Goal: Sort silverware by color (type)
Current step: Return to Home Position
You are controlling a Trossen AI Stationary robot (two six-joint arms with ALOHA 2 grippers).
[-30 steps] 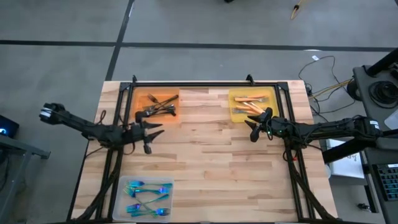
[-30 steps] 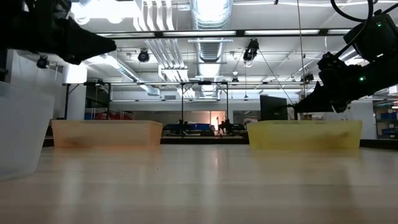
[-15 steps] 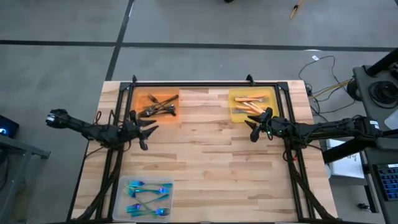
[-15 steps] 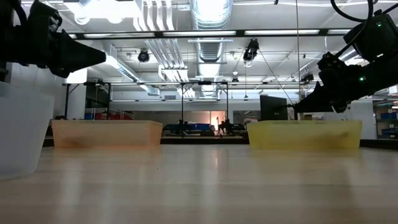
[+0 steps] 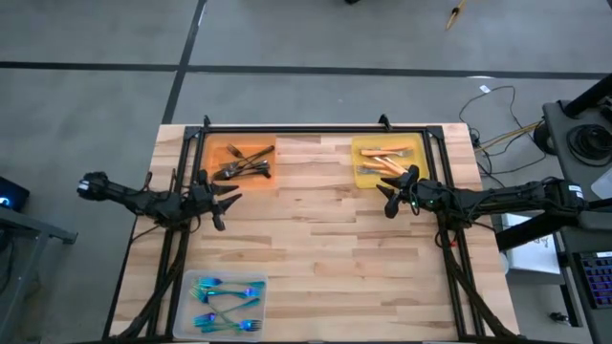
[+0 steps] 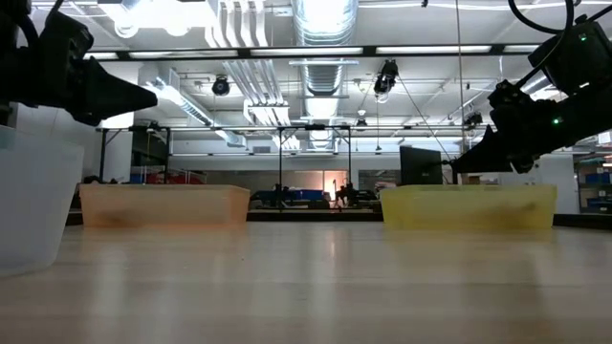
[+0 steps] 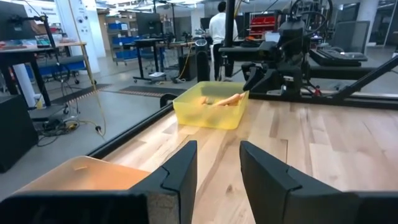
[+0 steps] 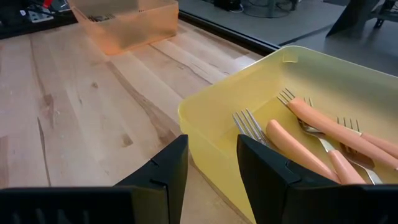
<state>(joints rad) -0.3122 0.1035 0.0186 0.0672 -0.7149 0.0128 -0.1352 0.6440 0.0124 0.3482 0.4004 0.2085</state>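
Sorted silverware: orange-handled forks (image 5: 382,161) lying in yellow bin (image 5: 358,178), grey forks (image 5: 241,165) in orange bin (image 5: 212,151), teal forks (image 5: 226,306) in clear bin (image 5: 187,287).
L gripper (image 7: 217,149) & R gripper (image 8: 211,143) hovering over surface (image 5: 316,239), both spread, empty.

Both arms matte blk, slim jointed links. L arm (image 5: 134,199) has a rounded joint (image 5: 93,184) w/ pale glint at its far end; L end effector (image 5: 227,205) is a blk forked tip. R arm (image 5: 497,198) gets bulkier toward its base, w/ small green LEDs (image 6: 553,121) near R end effector (image 5: 385,201); thin blk cable (image 6: 522,25) arcs above it. Fingers (image 7: 177,171) blk, wedge-shaped, stepped inner edges.
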